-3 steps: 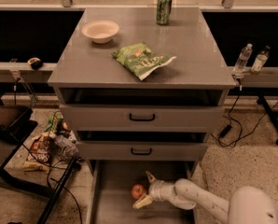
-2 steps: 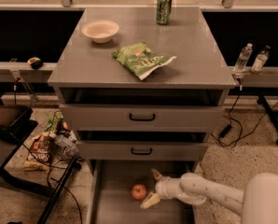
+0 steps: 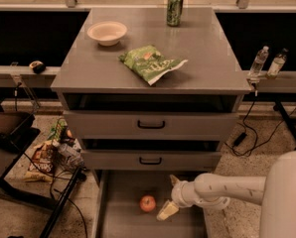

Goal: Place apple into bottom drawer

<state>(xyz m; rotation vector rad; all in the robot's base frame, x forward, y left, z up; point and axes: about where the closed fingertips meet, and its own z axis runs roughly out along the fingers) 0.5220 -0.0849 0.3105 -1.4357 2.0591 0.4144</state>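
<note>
The apple (image 3: 148, 203) sits on the flat floor of the pulled-out bottom drawer (image 3: 122, 221), gripped by nothing, so the placing looks done. Just right of it the end effector (image 3: 171, 196) is rising out of the drawer, fingers spread wide, empty, clear of the fruit.

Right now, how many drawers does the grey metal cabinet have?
3. The top drawer and middle drawer, with black handles, sit stacked; the grey bottom drawer is pulled out, holding the small round red-orange apple. The open gripper is rising out of it, beside the apple.
</note>
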